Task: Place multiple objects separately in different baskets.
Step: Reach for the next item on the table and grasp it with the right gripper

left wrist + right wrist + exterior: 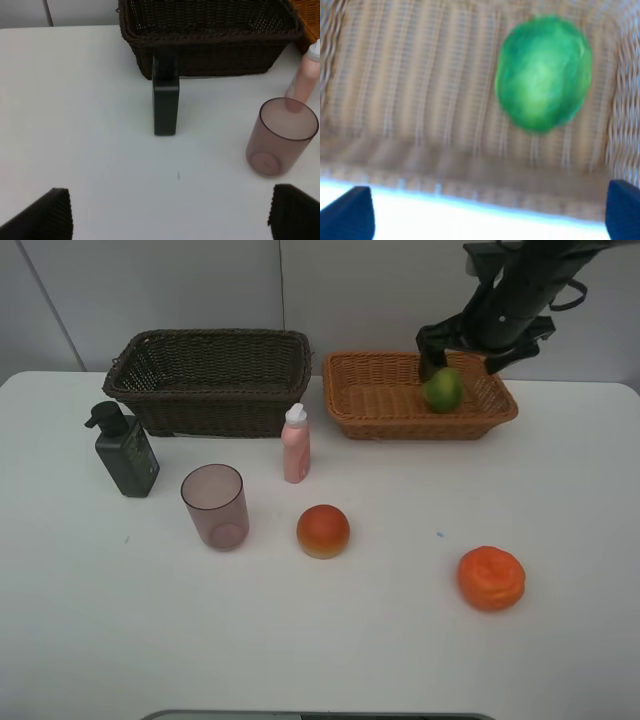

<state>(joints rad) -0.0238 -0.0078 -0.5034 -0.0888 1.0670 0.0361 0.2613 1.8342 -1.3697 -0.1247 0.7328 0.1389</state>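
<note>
- Right gripper (462,358), upper right, jaws spread, holding nothing; the round green citrus (442,389) lies free in the light orange-brown wicker basket (370,405).
- The wrinkled orange fruit (491,578), lower right, lies nearest this arm.

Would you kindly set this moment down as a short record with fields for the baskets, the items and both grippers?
Dark brown basket: nothing visible inside
Light orange-brown basket: green citrus inside, free of the jaws
On the table: dark green pump bottle, pink white-capped bottle, translucent cup, red-orange round fruit, wrinkled orange
Right gripper: open, above the green citrus
Left gripper: open, empty, over the table
</note>
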